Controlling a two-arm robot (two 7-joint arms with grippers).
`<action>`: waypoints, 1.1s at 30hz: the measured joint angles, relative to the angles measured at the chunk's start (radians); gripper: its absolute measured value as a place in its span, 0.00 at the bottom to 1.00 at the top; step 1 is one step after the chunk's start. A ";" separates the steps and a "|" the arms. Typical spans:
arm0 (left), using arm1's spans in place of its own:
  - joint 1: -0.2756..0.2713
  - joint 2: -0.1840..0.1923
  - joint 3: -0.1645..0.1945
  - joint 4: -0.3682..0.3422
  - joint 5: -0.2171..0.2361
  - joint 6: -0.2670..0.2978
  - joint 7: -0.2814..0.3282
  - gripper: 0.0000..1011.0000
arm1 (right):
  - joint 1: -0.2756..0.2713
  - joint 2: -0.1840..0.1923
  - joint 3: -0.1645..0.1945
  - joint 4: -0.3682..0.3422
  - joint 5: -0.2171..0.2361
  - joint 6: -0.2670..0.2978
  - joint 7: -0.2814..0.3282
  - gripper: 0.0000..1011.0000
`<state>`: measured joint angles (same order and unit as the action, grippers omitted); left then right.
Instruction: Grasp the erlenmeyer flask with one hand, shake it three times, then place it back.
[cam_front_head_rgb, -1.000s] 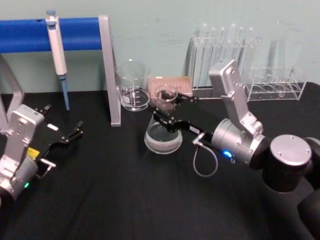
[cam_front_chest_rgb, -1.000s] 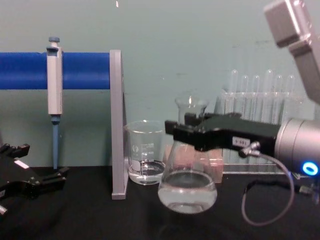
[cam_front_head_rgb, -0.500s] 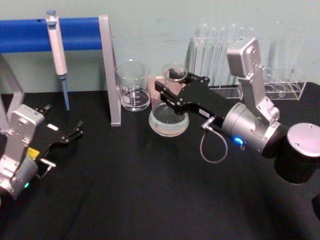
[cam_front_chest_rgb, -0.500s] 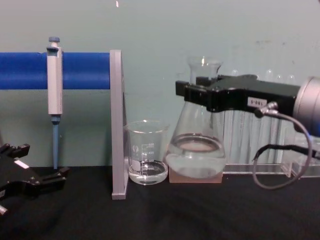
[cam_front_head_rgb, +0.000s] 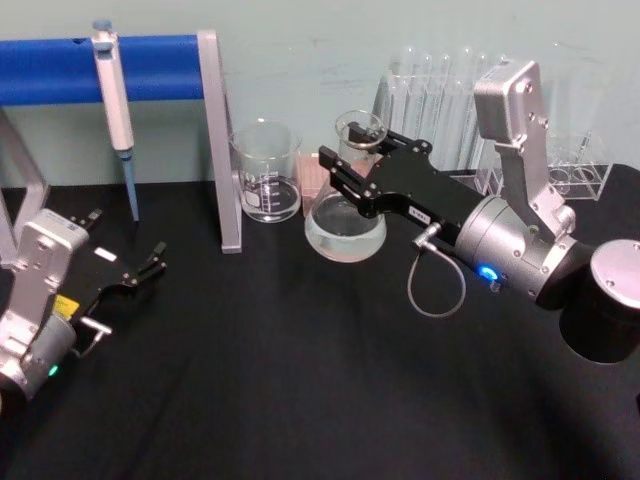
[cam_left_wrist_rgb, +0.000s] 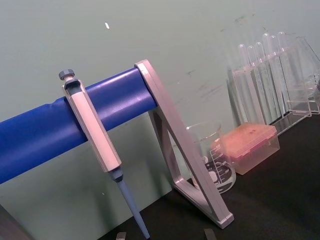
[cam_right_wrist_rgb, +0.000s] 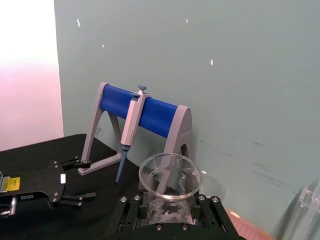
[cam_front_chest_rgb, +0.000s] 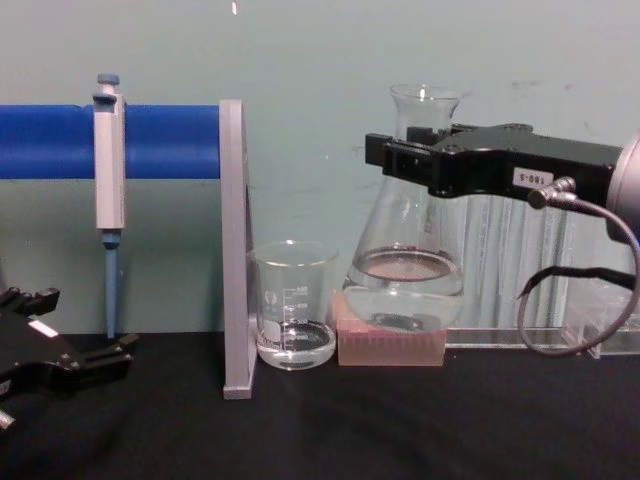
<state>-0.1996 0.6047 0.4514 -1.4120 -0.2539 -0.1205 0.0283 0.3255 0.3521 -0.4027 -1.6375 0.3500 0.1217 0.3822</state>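
The erlenmeyer flask (cam_front_head_rgb: 345, 218) is clear glass with a little liquid in its wide base. It hangs upright above the table, in front of the pink box, and its base (cam_front_chest_rgb: 405, 285) is clear of the black cloth. My right gripper (cam_front_head_rgb: 357, 168) is shut on the flask's narrow neck just under the flared mouth (cam_right_wrist_rgb: 170, 175); its black jaws (cam_front_chest_rgb: 418, 166) clamp both sides. My left gripper (cam_front_head_rgb: 150, 262) rests parked at the table's left, open and holding nothing.
A glass beaker (cam_front_head_rgb: 266, 170) stands just left of the flask beside the grey-and-blue stand (cam_front_head_rgb: 218, 140), which holds a pipette (cam_front_head_rgb: 115, 95). A pink tip box (cam_front_chest_rgb: 390, 346) sits under and behind the flask. Test tube racks (cam_front_head_rgb: 440, 100) line the back right.
The right gripper has lifted the flask from near the table up and back toward the wall, and the liquid inside has sloshed. The left arm has stayed still.
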 joint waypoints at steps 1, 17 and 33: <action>0.000 0.000 0.000 0.000 0.000 0.000 0.000 0.99 | 0.000 0.000 0.000 0.000 0.000 0.000 0.000 0.45; 0.000 0.000 0.000 0.000 0.000 0.000 0.000 0.99 | 0.000 0.000 -0.006 0.016 0.011 0.007 -0.004 0.45; 0.000 0.000 0.000 0.000 0.000 0.000 0.000 0.99 | 0.003 0.002 -0.014 0.019 0.012 0.006 -0.003 0.45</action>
<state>-0.1995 0.6047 0.4514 -1.4119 -0.2539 -0.1206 0.0283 0.3287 0.3538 -0.4169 -1.6185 0.3622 0.1280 0.3797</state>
